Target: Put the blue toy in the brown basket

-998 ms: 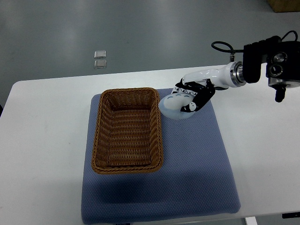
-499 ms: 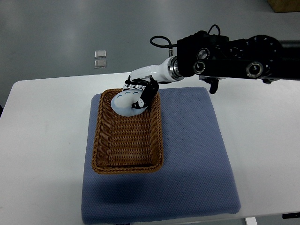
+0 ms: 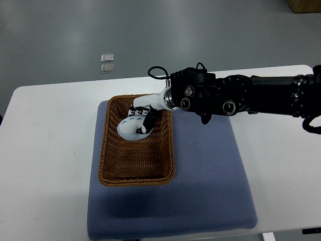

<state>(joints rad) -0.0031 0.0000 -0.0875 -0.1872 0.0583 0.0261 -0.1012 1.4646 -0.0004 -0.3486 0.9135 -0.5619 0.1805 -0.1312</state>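
R hand (image 3: 139,118) grips pale blue toy (image 3: 130,128) w/ fingers curled round it, inside brown wicker basket (image 3: 113,150), upper half. Basket sits on blue mat (image 3: 210,181) on white bench (image 3: 45,165).

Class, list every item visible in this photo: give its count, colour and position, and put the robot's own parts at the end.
Table: one, white, fills the lower picture.
Mat: one, blue-grey, centre of the table.
Basket: one, brown wicker, on the mat's left half.
Toy: one, pale blue, inside the basket's far half, held by the hand.
Small clear items: two, on the grey floor beyond the table.
Right hand: one, white and black, fingers closed on the toy.
Right arm: one, black, entering from the right edge.
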